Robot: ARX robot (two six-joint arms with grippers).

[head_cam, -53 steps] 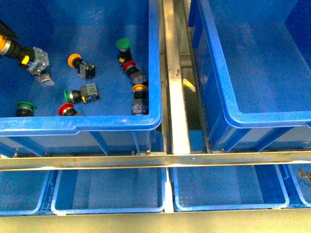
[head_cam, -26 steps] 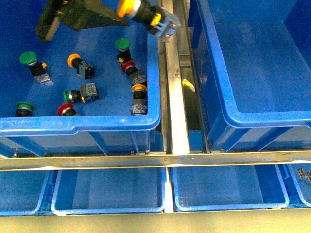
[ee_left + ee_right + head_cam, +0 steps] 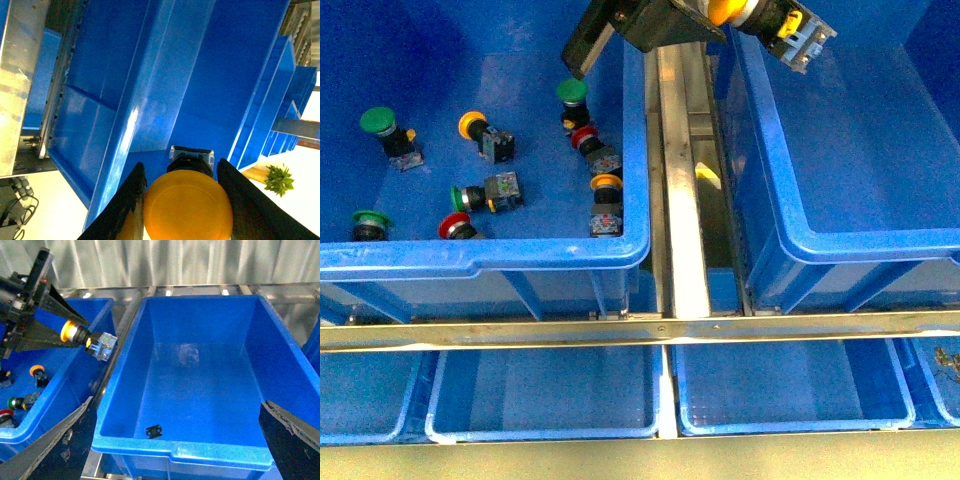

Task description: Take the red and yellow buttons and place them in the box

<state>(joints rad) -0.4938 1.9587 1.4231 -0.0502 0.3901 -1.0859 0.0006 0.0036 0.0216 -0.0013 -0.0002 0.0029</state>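
left gripper [image 3: 182, 197] clamps round-capped yellow button [image 3: 772, 22] | over glossy blue box [image 3: 790, 243] rim | right gripper [image 3: 176, 403] wide, empty

Left gripper [image 3: 181, 166] here: two matte black fingers [image 3: 122, 207], broad at the base and tapering to blunt tips, with a faint sheen along the edges. From the front, its housing [image 3: 660, 22] is black and angular, with a long flat black bar [image 3: 588, 38] alongside. Right gripper [image 3: 176, 402] has dark wedge-shaped fingers [image 3: 287, 445], scuffed and flecked with pale marks.
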